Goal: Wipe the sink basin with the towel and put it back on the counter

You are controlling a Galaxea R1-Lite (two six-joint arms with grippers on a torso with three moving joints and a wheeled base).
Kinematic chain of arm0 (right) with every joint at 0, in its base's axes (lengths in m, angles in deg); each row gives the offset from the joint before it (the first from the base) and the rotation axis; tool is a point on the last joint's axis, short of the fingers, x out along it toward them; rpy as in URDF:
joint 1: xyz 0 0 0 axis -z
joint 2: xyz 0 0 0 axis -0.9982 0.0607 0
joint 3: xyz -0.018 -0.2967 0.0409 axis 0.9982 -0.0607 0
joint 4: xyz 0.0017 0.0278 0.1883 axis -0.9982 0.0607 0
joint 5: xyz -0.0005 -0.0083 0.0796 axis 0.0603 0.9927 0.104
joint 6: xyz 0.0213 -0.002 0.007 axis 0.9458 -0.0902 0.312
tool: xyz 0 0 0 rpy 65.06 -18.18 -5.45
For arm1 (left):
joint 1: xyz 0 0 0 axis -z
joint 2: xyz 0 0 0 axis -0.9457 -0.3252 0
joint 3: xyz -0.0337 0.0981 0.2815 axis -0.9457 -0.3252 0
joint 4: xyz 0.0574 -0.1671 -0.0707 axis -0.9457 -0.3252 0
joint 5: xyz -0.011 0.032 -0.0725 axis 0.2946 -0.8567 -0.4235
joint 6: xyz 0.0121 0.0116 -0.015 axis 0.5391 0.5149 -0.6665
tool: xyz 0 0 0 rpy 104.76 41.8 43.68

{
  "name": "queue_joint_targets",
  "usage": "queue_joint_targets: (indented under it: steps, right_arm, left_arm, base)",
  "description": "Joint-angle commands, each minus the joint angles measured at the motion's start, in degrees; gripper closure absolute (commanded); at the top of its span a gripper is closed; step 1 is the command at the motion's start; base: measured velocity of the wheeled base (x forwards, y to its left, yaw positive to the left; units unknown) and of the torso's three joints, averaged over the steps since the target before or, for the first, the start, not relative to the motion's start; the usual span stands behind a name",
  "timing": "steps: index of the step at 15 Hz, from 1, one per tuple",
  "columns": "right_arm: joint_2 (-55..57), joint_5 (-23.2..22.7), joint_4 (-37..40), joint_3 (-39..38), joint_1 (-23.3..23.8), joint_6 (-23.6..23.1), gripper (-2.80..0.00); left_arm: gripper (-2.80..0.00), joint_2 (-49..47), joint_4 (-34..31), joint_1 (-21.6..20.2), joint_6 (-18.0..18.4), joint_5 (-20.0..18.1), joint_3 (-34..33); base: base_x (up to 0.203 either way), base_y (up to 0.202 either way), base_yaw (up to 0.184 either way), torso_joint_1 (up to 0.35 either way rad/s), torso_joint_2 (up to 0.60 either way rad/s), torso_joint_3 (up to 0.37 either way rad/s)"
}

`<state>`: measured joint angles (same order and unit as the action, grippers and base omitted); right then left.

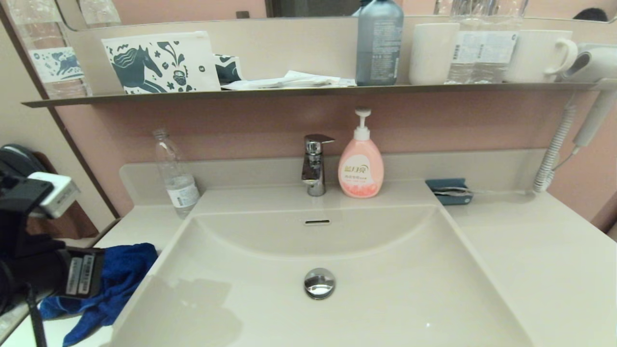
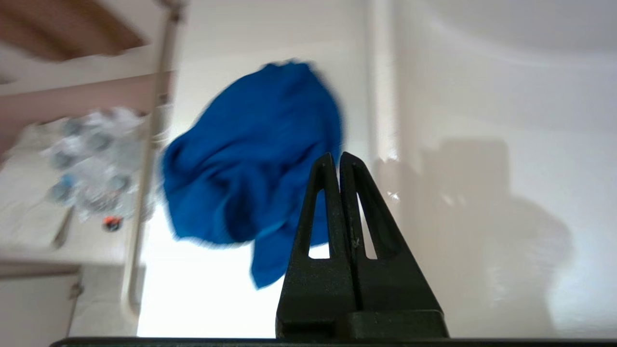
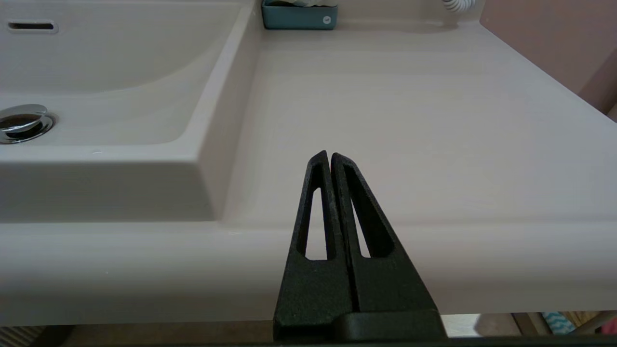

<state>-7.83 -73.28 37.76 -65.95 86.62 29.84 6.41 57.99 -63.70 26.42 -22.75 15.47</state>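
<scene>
Lying on the surface: the towel (image 1: 115,284) is a crumpled royal-blue heap on the left part of the surface (image 1: 530,260), just beside the left rim of the sink basin (image 1: 395,299); part of it is hidden behind the left arm in the head view.
Towel in the left wrist view: the towel (image 2: 250,164) lies loose on the cream-white top, with one narrow corner reaching toward the pincer.
Left pincer: the left pincer (image 2: 336,156) hovers above the surface near the towel, apart from the cloth; its two black fingers are pressed together and hold nothing.
Right pincer: the right pincer (image 3: 329,155) is at the near edge of the surface, on the right of the basin; its fingers are also pressed together, with nothing between them. It does not show in the head view.
Sink basin: it holds no cloth; the round chrome drain plug (image 1: 319,283) sits in the middle of the bottom and the small overflow slot (image 1: 317,222) is in the far wall.
Far edge of the surface: the chrome faucet (image 1: 315,164) stands behind the basin, the pink soap dispenser (image 1: 361,166) just to its right, a clear plastic bottle (image 1: 176,173) to the far left, a small teal holder (image 1: 448,191) to the right.
Shelf: the thin dark shelf (image 1: 308,90) above carries a grey bottle, white cups and a printed pouch.
</scene>
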Motion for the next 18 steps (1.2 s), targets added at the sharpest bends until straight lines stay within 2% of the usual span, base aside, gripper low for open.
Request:
queue_joint_targets:
  steps: [1, 2, 4, 7, 10, 12, 16, 18]
  right_arm:
    - [0.0, 0.0, 0.0, 0.0, 0.0, 0.0, 0.0]
    - [0.0, 0.0, 0.0, 0.0, 0.0, 0.0, 0.0]
    - [0.0, 0.0, 0.0, 0.0, 0.0, 0.0, 0.0]
    - [0.0, 0.0, 0.0, 0.0, 0.0, 0.0, 0.0]
    - [0.0, 0.0, 0.0, 0.0, 0.0, 0.0, 0.0]
    - [0.0, 0.0, 0.0, 0.0, 0.0, 0.0, 0.0]
    - [0.0, 0.0, 0.0, 0.0, 0.0, 0.0, 0.0]
    - [0.0, 0.0, 0.0, 0.0, 0.0, 0.0, 0.0]
  left_arm:
    - [0.0, 8.0, 0.1, 0.8, -2.4, 4.9, -3.8]
    - [0.0, 8.7, 0.1, 0.1, -5.5, 5.5, -4.6]
    - [0.0, 13.3, -0.1, -2.7, -7.5, 4.7, -5.4]
    - [0.0, 26.3, -0.7, -9.6, -5.5, -5.9, -6.8]
    - [0.0, 38.7, -1.1, -12.5, -3.8, -13.5, -9.2]
    - [0.0, 44.8, -1.2, -12.5, -3.3, -16.3, -11.9]
    - [0.0, 52.0, -0.5, -9.6, -3.4, -17.5, -18.4]
    - [0.0, 58.7, -0.3, -8.2, -3.3, -19.9, -21.5]
  base:
    - [0.0, 0.0, 0.0, 0.0, 0.0, 0.0]
    - [0.0, 0.0, 0.0, 0.0, 0.0, 0.0]
    - [0.0, 0.0, 0.0, 0.0, 0.0, 0.0]
    - [0.0, 0.0, 0.0, 0.0, 0.0, 0.0]
    - [0.0, 0.0, 0.0, 0.0, 0.0, 0.0]
    - [0.0, 0.0, 0.0, 0.0, 0.0, 0.0]
    - [0.0, 0.0, 0.0, 0.0, 0.0, 0.0]
    - [0.0, 0.0, 0.0, 0.0, 0.0, 0.0]
